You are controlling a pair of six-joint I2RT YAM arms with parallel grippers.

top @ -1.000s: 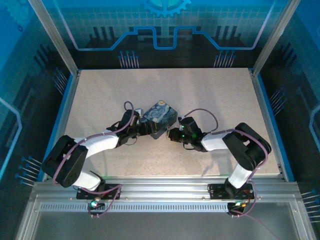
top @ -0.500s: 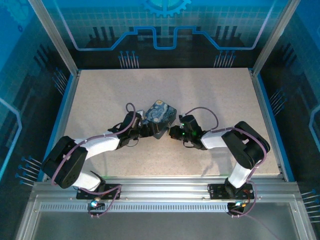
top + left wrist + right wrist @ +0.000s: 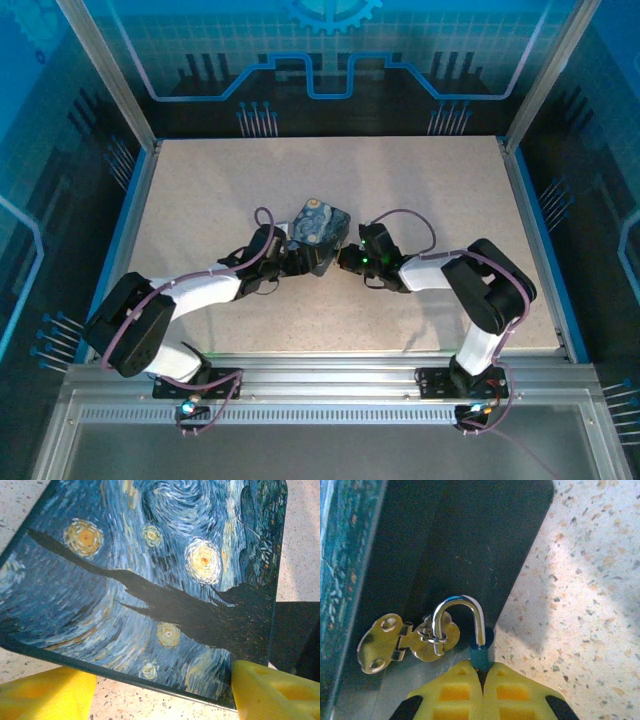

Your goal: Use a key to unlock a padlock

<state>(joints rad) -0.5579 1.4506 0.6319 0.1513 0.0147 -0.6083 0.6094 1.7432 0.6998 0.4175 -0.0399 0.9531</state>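
Speckled table [image 3: 440, 200]: right end effector [image 3: 482, 672] clenched at padlock [image 3: 480, 647]; left end effector's [image 3: 162, 689] hold on box [image 3: 150, 580] unclear.

Speckled beige tabletop [image 3: 420, 190], blue-edged, aluminium frame posts [image 3: 105, 75], blue circuit-print wall panels [image 3: 330, 50], ribbed metal rail [image 3: 330, 395] in front

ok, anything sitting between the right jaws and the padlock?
Nothing visible. In the right wrist view the padlock has its blue body right at the tips of the right gripper, whose jaws are shut, with no gap between them. Its shackle hangs through the brass hasp on the box. The key itself can't be made out.
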